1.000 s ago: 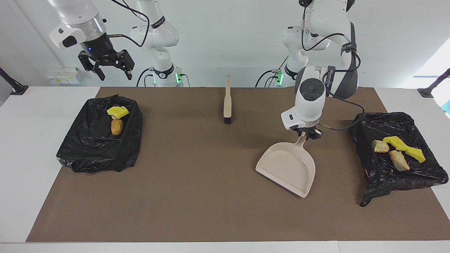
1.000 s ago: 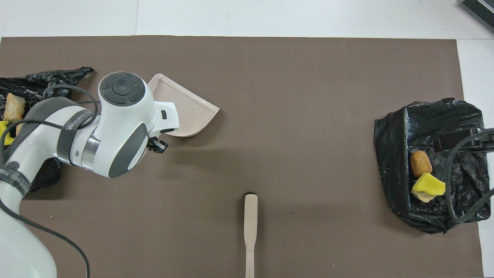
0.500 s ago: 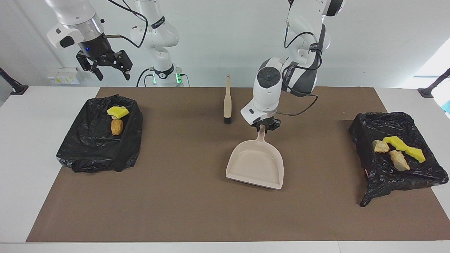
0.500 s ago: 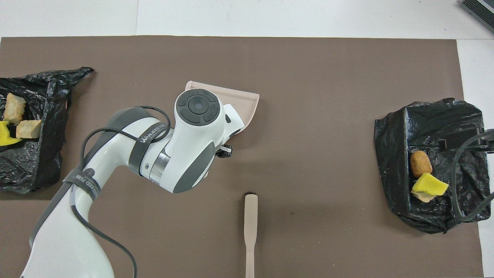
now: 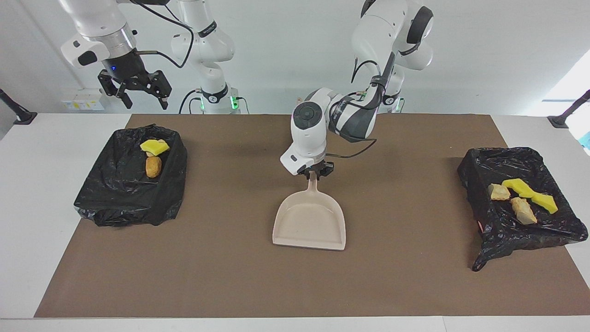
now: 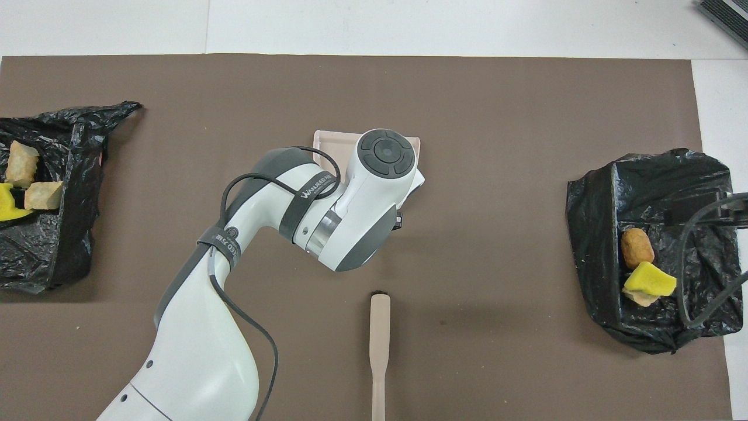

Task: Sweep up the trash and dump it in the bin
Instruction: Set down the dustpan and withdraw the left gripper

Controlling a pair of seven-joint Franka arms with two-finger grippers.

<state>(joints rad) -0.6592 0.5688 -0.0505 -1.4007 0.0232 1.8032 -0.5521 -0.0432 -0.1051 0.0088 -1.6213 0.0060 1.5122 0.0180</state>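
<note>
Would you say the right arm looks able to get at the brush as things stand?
Probably yes: the right gripper hangs open and empty over the table's edge, and the brush lies untouched near the robots. The left gripper, holding the dustpan, sits close beside it, though.

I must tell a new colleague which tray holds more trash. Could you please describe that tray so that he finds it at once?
Start from the brown mat and go to the left arm's end of the table. There sits a tray lined with black plastic. It holds four pieces, two yellow sponge wedges and two tan lumps, while the other lined tray holds fewer.
</note>
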